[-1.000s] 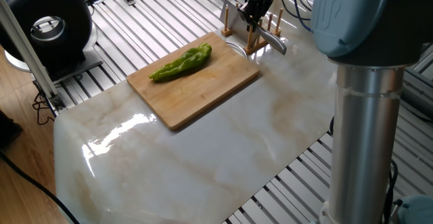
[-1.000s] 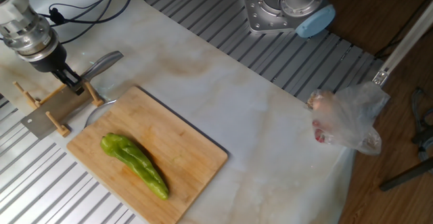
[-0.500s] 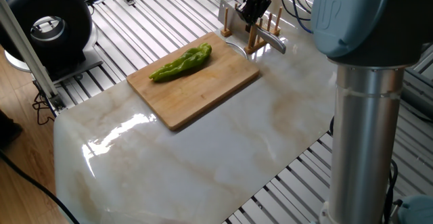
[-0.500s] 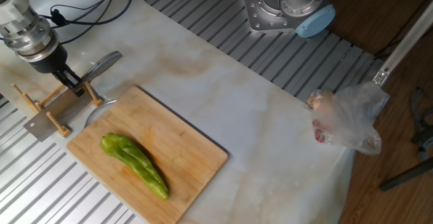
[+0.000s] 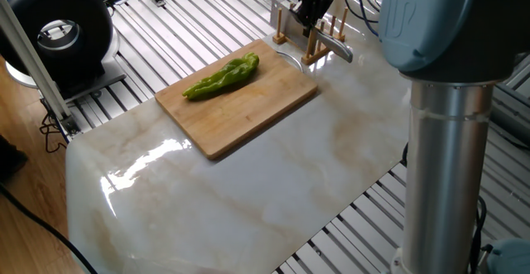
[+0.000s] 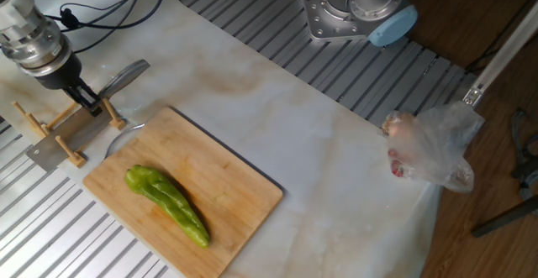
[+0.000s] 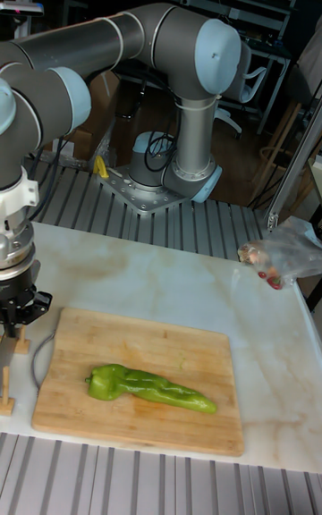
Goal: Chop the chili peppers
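Chili pepper [image 6: 166, 205], one whole light-green wrinkled pod, is seen lying on a wooden cutting board [image 6: 231, 194], set diagonally with its tapered tip toward the board's front edge. It is uncut. The board is placed on a pale marble tabletop [image 6: 336, 160].

Well apart from the pepper, just past the board's far corner, the gripper [image 6: 87, 102] is held low over a small wooden rack [image 6: 46, 127]. A knife [image 6: 88, 114] is set in that rack, its metal handle jutting toward the marble and its flat blade lying between the pegs. The dark fingers are seen closed narrowly on the knife near where handle meets blade.

A crumpled clear plastic bag [image 6: 433, 148] with something pinkish inside is seen at the table's edge, far from the board.
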